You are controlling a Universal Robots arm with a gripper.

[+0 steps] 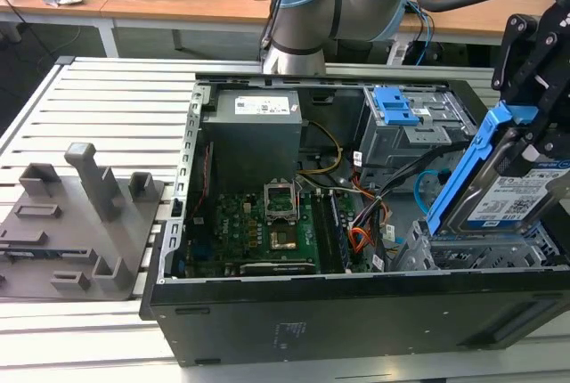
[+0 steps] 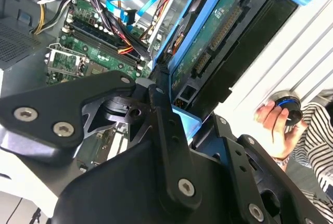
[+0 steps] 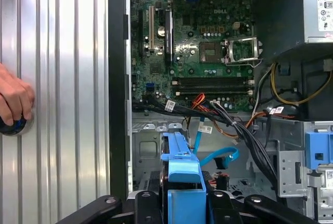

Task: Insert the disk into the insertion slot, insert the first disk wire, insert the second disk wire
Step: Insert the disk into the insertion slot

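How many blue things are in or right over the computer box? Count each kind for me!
Blue disk carrier: 1
Blue latch: 1
Light-blue cable: 1
Total: 3

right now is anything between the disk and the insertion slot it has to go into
Nothing visible blocks it: the disk hangs tilted with its lower end at the insertion slot. The second disk wire loops beside the disk's path, apparently clear of it.
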